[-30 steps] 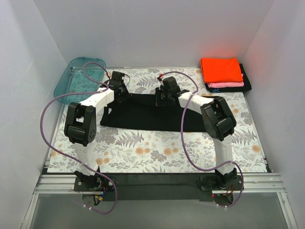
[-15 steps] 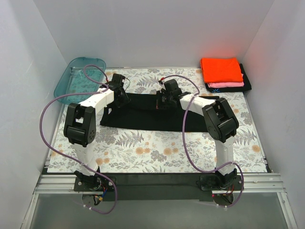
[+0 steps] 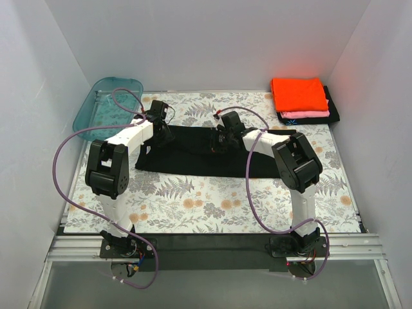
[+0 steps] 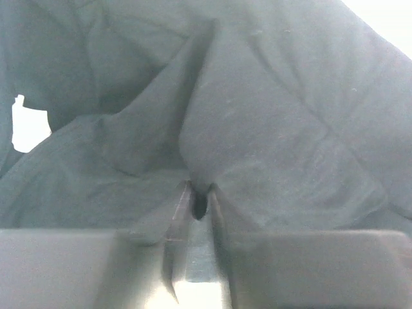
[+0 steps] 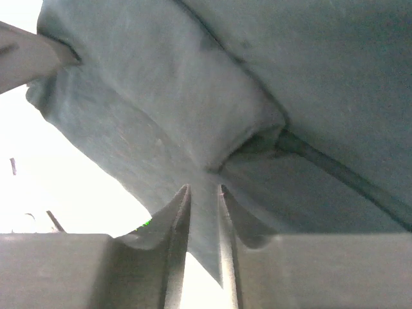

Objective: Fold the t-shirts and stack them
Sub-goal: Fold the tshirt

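A large plain black t-shirt (image 3: pixel 193 154) lies spread across the middle of the table. My left gripper (image 3: pixel 159 132) is slightly open and opening over its left part; the left wrist view shows the jaws parting at a fold of the black cloth (image 4: pixel 257 129). My right gripper (image 3: pixel 220 140) is opening over it near the middle; the right wrist view shows black cloth (image 5: pixel 193 116) at the parting jaws. At the back right a folded orange t-shirt (image 3: pixel 298 94) tops a stack with a pink t-shirt (image 3: pixel 306 114) and a black t-shirt with a light-blue mark (image 3: pixel 291 120) beneath.
A teal see-through plastic tub (image 3: pixel 108 103) stands at the back left corner. White walls enclose the floral table (image 3: pixel 212 206) on three sides. Purple cables loop off both arms.
Both grippers have moved a little toward the near side, but the far edge of the black t-shirt has stayed in place, so the shirt looks as wide front to back as before.
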Available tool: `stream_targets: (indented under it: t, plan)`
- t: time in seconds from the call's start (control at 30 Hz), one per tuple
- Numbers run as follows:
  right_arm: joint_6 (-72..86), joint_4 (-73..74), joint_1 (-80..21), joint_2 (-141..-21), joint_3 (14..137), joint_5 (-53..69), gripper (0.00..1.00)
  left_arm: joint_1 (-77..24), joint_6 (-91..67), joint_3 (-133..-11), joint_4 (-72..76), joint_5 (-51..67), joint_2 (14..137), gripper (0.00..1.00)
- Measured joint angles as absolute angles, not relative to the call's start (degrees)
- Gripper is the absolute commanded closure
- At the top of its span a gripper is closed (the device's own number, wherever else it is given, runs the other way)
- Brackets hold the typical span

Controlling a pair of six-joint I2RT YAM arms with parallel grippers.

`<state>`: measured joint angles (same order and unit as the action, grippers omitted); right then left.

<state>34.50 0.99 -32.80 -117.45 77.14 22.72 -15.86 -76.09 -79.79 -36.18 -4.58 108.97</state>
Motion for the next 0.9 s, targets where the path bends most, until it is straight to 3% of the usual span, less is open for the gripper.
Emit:
stream_targets:
  t: [0.1,0.17,0.23,0.3,0.43,0.57,0.67,0.9]
  plan:
    - [34.17,1.41,-32.77,-117.34,76.07,22.7,0.51,-15.66,-76.14,-79.75,-37.41,-5.58,108.9,0.65]
    - [33.71,2.11,-32.64,-116.9,75.44,22.65,0.45,-15.49,-76.16,-79.75,-38.15,-6.24,108.57,0.52]
    - [33.06,3.38,-32.42,-115.72,75.09,22.68,0.41,-15.46,-76.18,-79.75,-39.07,-6.87,107.5,0.46]
    - [32.49,3.95,-32.1,-114.17,75.09,22.65,0.41,-15.42,-76.27,-79.75,-39.68,-7.16,105.6,0.47]
    - [31.14,4.16,-31.03,-111.02,75.99,23.09,0.48,-15.35,-76.29,-80.01,-38.65,-6.37,101.14,0.61]
    - [31.33,1.91,-30.3,-113.3,81.65,26.0,0.56,-15.33,-76.31,-81.38,-34.2,-3.95,101.21,0.82]
    - [32.38,-2.13,-30.22,-117.1,84.55,27.83,0.56,-15.33,-76.34,-81.84,-30.13,-2.66,104.68,0.91]
    - [33.19,-6.04,-28.95,-128.27,85.91,30.04,0.56,-13.78,-77.34,-81.84,-26.52,-2.74,116.4,0.96]
